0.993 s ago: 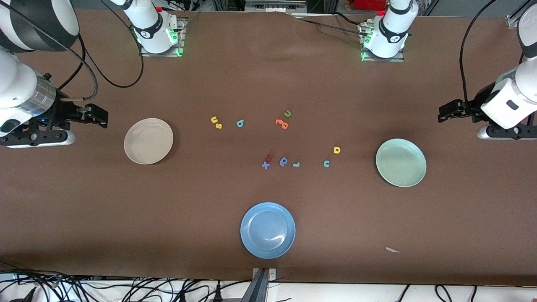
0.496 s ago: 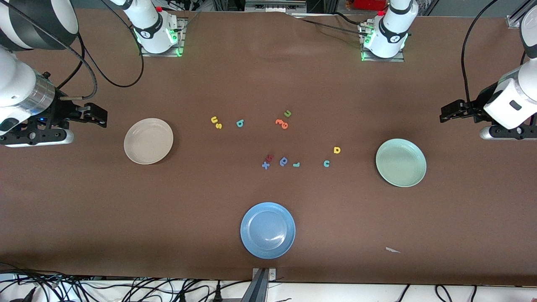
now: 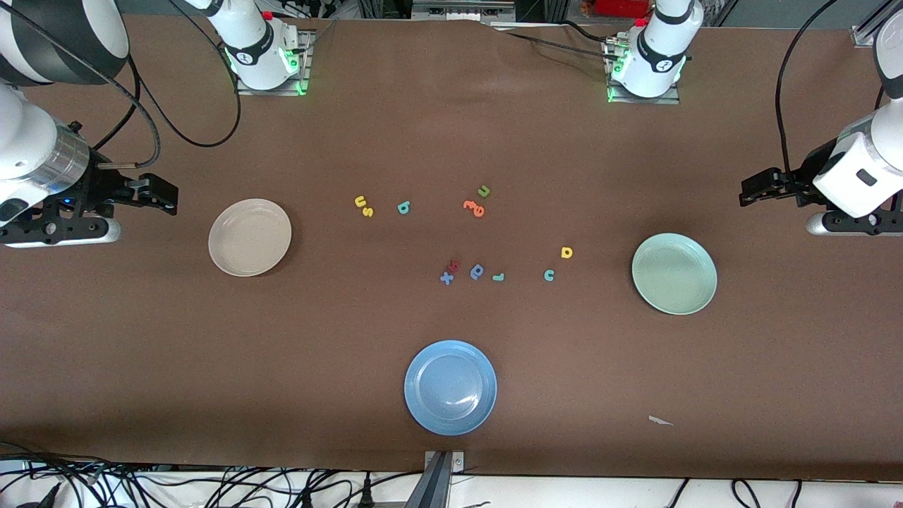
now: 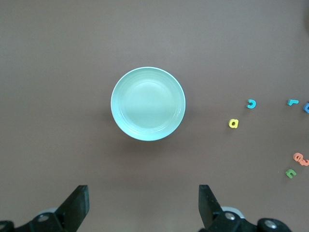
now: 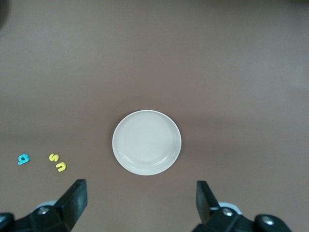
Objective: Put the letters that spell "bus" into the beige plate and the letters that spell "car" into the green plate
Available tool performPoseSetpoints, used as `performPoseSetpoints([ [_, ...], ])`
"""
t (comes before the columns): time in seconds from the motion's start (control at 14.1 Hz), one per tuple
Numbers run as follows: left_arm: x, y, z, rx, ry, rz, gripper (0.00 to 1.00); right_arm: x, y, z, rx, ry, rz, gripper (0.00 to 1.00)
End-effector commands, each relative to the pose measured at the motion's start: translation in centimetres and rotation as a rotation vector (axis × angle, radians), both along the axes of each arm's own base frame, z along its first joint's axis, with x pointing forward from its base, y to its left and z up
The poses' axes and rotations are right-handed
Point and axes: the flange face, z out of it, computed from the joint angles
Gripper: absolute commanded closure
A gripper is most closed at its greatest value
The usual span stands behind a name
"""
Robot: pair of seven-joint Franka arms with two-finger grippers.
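Observation:
The beige plate (image 3: 250, 237) (image 5: 147, 142) lies toward the right arm's end of the table, with nothing in it. The green plate (image 3: 674, 274) (image 4: 147, 103) lies toward the left arm's end, likewise bare. Yellow u (image 3: 360, 202), yellow s (image 3: 367, 211) and teal b (image 3: 403, 207) lie in a row mid-table. Yellow a (image 3: 566, 252), teal c (image 3: 549, 275) and teal r (image 3: 498, 276) lie nearer the green plate. My right gripper (image 3: 168, 196) (image 5: 140, 203) hangs open over bare table beside the beige plate. My left gripper (image 3: 748, 192) (image 4: 144, 208) hangs open over bare table beside the green plate.
A blue plate (image 3: 450, 387) sits near the front edge. A green u (image 3: 484, 190), an orange letter (image 3: 475, 208), a blue rounded letter (image 3: 477, 271), a blue x (image 3: 446, 278) and a dark red letter (image 3: 455, 265) lie among the others. A white scrap (image 3: 660, 420) lies near the front.
Both grippers have stayed in about the same place. Plates and letters have not moved.

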Motion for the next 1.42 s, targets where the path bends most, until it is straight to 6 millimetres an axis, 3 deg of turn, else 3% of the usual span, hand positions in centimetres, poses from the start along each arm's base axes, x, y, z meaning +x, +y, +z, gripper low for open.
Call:
performPoseSetpoints([
  [0.0,0.16,0.29,0.46,0.024,-0.001,-0.027,0.0,-0.38,-0.13,1.02,0.037,0.001,0.002,0.0],
  [1.35,0.22,0.2,0.32,0.024,-0.001,-0.029,0.0,-0.59,-0.87,0.94,0.037,0.018,-0.02,0.0],
])
